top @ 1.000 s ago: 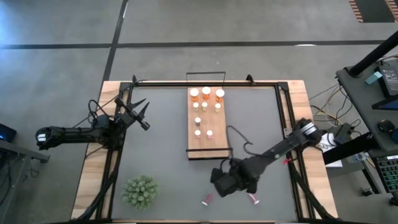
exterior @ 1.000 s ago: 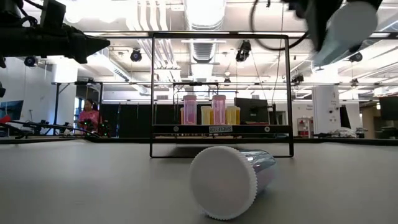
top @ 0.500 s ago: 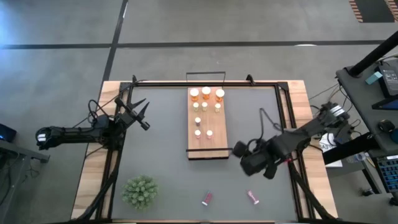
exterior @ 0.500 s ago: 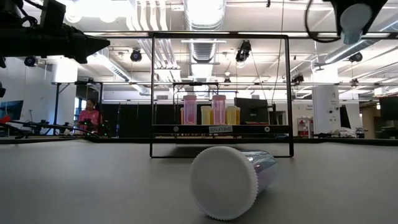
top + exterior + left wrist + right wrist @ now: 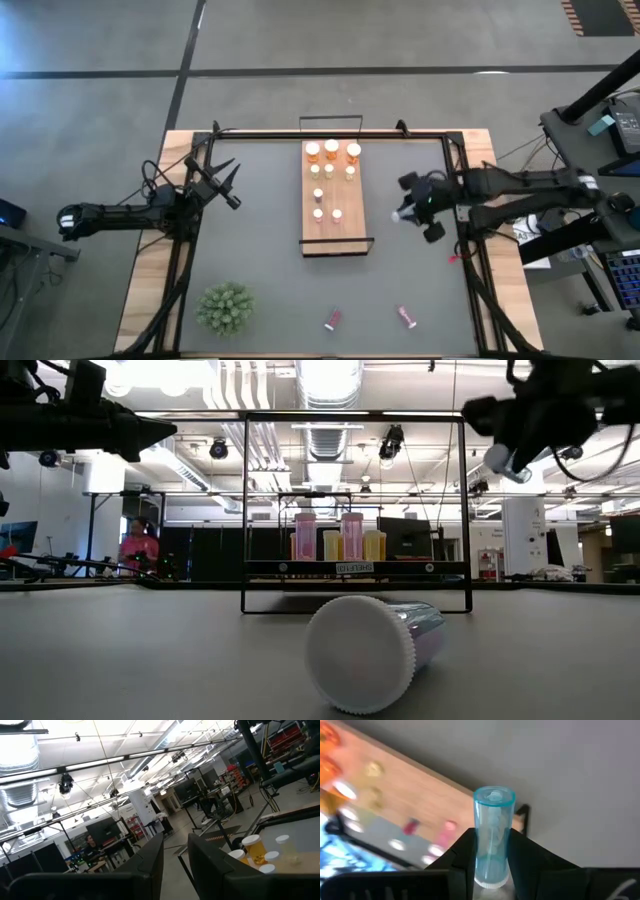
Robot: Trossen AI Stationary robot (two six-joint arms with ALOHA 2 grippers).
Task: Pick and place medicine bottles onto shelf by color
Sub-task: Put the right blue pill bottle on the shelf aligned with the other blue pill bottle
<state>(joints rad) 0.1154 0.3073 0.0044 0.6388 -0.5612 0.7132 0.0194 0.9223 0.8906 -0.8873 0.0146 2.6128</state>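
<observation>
Presently the right gripper [image 5: 418, 207] is pinched on a slim teal bottle [image 5: 493, 835], held clear of the table, just beside the right long edge of the shelf [image 5: 335, 232]. In the right wrist view the bottle's white cap sits down between the fingers [image 5: 462, 857] and its clear teal base points outward toward the board.

On the shelf: three orange bottles [image 5: 332, 150] in a row at the far end, then smaller yellowish and white-capped ones standing behind them toward the middle; the near end of the board looks bare.

Still on the table: two pink-red bottles [image 5: 332, 320] lying on their sides near the front edge, well apart from the shelf, right of the green spiky plant [image 5: 226, 306].

Left gripper [image 5: 228, 187] waits with fingers spread open, holding nothing, over the left side of the table.

Judgement: well past half done; this teal bottle plus two pink-red remain.
</observation>
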